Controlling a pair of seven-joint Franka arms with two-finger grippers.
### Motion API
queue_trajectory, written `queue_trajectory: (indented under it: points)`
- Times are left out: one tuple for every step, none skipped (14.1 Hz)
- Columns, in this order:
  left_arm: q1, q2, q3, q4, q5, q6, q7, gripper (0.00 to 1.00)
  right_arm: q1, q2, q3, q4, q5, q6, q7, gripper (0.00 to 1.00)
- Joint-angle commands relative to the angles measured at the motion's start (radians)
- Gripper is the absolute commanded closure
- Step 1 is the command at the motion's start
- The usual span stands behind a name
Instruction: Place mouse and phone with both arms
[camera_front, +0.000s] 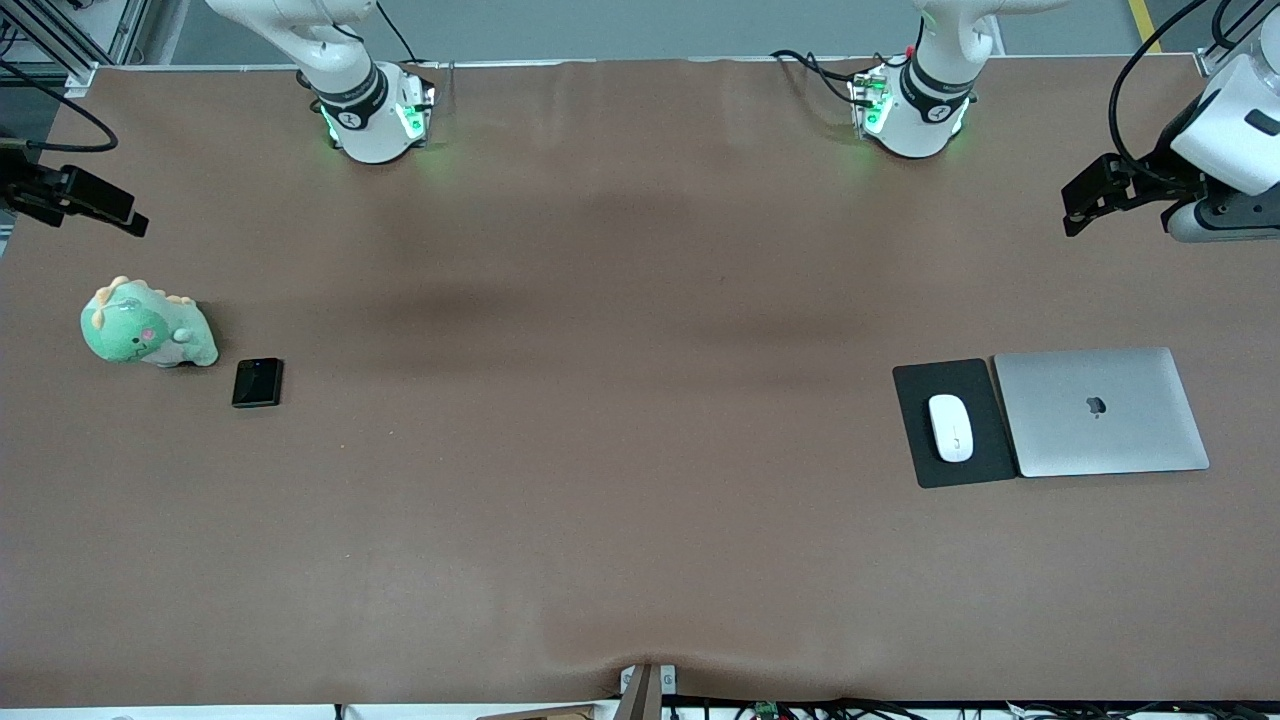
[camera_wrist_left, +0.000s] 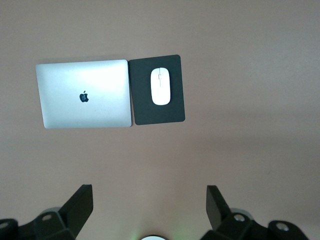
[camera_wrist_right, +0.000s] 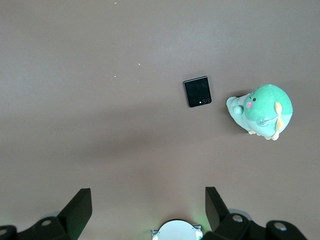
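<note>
The white oval mouse (camera_front: 950, 427) (camera_wrist_left: 160, 86) lies on a black pad (camera_front: 915, 390) toward the left arm's end of the table. The small black folded phone (camera_front: 257, 382) (camera_wrist_right: 197, 91) lies flat toward the right arm's end. My left gripper (camera_front: 1078, 208) (camera_wrist_left: 149, 192) hangs open and empty, high over bare tabletop at its own end, well apart from the mouse. My right gripper (camera_front: 125, 215) (camera_wrist_right: 148, 192) also stands open with nothing in it, high over the table's edge at its end, apart from the phone.
A closed silver laptop (camera_front: 1100, 410) (camera_wrist_left: 84, 94) lies against the black pad (camera_wrist_left: 170, 112), on the side toward the left arm's end. A green plush dinosaur (camera_front: 145, 325) (camera_wrist_right: 260, 110) sits beside the phone. Brown cloth covers the table.
</note>
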Motion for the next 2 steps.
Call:
queue_trajectory:
  points:
    - [0.003, -0.012, 0.004, 0.005, -0.019, -0.024, -0.018, 0.0, 0.012, 0.001, -0.005, -0.006, 0.004, 0.004, 0.009, 0.0]
    - [0.004, -0.012, 0.004, 0.005, -0.019, -0.027, -0.018, 0.0, 0.01, 0.002, -0.007, -0.006, 0.004, 0.004, 0.009, 0.0]
